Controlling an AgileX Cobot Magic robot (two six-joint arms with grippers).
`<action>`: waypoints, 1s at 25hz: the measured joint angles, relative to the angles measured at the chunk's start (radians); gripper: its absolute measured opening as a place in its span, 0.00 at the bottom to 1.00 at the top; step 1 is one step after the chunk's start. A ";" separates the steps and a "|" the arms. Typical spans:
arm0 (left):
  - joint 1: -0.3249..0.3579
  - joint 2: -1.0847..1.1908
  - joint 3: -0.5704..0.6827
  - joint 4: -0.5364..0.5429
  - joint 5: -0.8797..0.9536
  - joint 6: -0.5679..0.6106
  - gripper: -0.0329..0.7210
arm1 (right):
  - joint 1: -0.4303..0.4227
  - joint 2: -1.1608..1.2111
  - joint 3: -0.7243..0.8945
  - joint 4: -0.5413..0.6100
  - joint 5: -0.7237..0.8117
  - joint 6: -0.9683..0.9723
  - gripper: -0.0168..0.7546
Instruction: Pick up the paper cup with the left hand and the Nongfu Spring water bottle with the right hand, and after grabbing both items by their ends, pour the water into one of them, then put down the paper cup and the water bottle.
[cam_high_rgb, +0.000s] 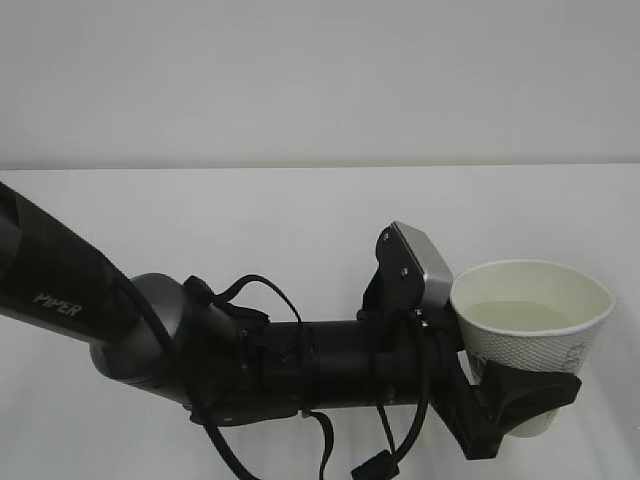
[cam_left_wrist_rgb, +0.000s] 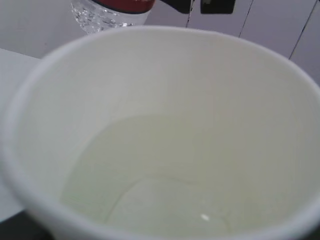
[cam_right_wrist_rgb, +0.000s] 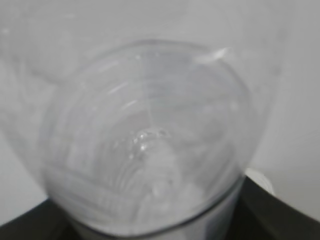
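Left arm (cam_high_rgb: 200, 350): one black arm marked "PIPER", reaching rightward above the white counter (cam_high_rgb: 250, 220).
Left claw (cam_high_rgb: 515, 400): jaws set wide, clasping the cup's lower wall.
Paper cup (cam_high_rgb: 530, 330): one, white, rolled rim, upright, mouth up, held off the counter.
Water (cam_left_wrist_rgb: 160, 175): clear, pooled in the cup.
Water bottle (cam_right_wrist_rgb: 145, 160): one, clear, ribbed, seen end-on; red label at the left wrist view's top edge.
Right claw (cam_right_wrist_rgb: 150, 227): jaws parted around the bottle's end.
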 joint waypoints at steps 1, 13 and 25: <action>0.000 0.000 0.000 0.000 0.000 0.000 0.76 | 0.000 0.000 0.000 0.000 0.000 0.030 0.60; 0.000 0.000 0.000 -0.001 0.000 0.000 0.76 | 0.000 0.000 0.000 0.002 0.000 0.239 0.60; 0.000 0.000 0.000 -0.002 0.000 0.000 0.76 | 0.000 0.254 -0.006 0.004 -0.255 0.292 0.60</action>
